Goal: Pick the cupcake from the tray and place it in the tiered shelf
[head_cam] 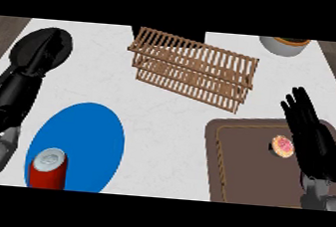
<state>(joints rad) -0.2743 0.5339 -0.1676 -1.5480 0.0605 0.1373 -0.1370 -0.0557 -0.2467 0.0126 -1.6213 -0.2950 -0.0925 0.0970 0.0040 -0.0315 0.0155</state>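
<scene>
A small cupcake (281, 145) with pink and yellow topping sits on the brown tray (241, 156) at the lower right. My right hand (311, 141) hovers just right of the cupcake, its fingers straight and pointing away from me, partly covering the cupcake's right side. The wooden slatted tiered shelf (193, 69) stands at the upper middle of the counter. My left hand (14, 96) is at the far left edge, and I cannot make out how its fingers are set.
A blue oval plate (88, 139) lies at the lower left with a red can (48, 168) on its near end. A black pan (43, 48) lies at the upper left. A grey pot (283, 45) stands at the top right.
</scene>
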